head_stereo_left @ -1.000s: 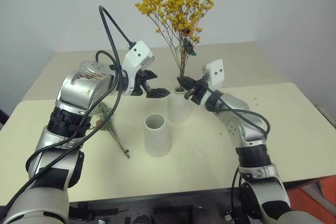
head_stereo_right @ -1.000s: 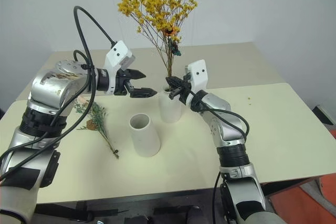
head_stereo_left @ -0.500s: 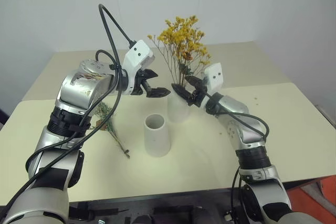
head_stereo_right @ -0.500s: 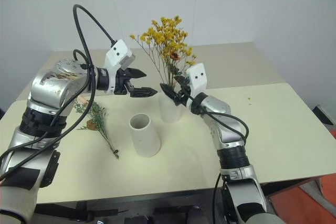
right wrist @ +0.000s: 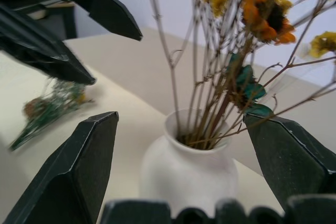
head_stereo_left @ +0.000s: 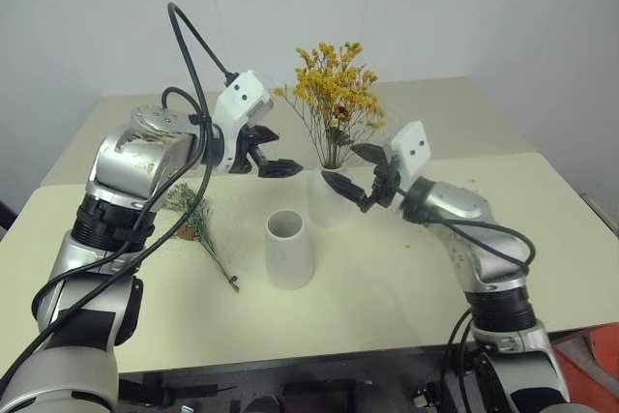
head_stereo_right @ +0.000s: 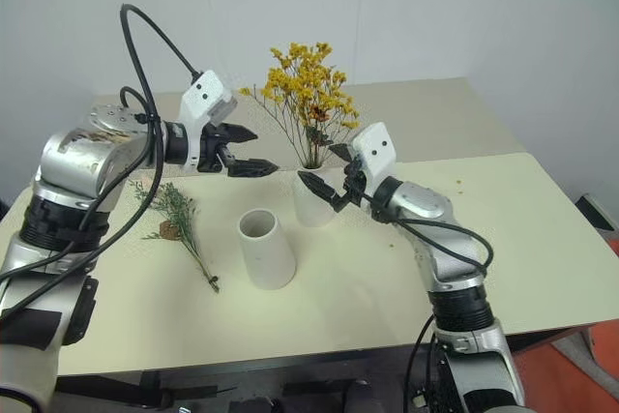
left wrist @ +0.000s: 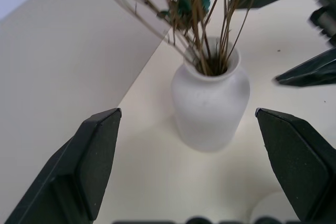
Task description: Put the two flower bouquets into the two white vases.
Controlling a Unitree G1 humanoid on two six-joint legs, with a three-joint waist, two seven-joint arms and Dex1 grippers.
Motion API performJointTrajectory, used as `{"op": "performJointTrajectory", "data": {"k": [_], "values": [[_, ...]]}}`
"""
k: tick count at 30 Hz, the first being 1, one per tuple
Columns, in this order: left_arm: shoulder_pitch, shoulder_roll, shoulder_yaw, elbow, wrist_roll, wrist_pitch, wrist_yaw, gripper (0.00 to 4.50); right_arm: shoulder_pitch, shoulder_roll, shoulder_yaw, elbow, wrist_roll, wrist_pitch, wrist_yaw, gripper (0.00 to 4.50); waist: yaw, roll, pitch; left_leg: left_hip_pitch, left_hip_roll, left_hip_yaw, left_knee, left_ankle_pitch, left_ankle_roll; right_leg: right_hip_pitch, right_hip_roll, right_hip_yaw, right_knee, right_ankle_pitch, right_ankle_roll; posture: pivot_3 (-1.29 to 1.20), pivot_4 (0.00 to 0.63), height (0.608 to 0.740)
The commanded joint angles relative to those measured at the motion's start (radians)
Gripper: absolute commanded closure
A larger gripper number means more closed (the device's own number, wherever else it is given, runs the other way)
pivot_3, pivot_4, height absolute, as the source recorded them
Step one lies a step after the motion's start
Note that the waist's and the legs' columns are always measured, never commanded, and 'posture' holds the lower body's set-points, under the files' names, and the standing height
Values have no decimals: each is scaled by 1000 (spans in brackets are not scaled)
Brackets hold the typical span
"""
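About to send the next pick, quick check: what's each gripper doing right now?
Left gripper: fingers open, holding nothing.
Right gripper: fingers open, holding nothing, beside the yellow bouquet in the rounded vase.

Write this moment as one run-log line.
yellow bouquet: in round vase | green bouquet: on table | tall vase: empty | both tools: open

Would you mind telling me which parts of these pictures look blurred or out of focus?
Right wrist view: the green sprig bunch lying on the table is smeared, and the left gripper is soft. Left wrist view: its own near fingers are soft-edged, while the round vase is fairly clear. Eye views: evenly lit, with faint shadows on the table.
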Motion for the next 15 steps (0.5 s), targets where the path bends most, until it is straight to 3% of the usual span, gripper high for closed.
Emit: {"op": "performJointTrajectory", "data": {"k": [1,8,15], "values": [[-20,61,34,-48,-21,70,-22,0,-6,-80,-38,-88,83,135,53,32,0,0,0,0,0,0,0,0,0,0,0,0,0,0,0,0,150,740],[23,204,4,-131,-53,177,-92,0,5,-267,-100,-183,229,314,165,32,1,0,0,0,1,0,0,0,0,1,0,0,-1,0,0,0,150,740],[47,332,-32,-255,-117,338,-136,0,6,-443,-133,-231,311,297,315,32,1,-1,0,0,1,0,0,0,1,1,0,0,-3,-1,2,0,150,740]]}}
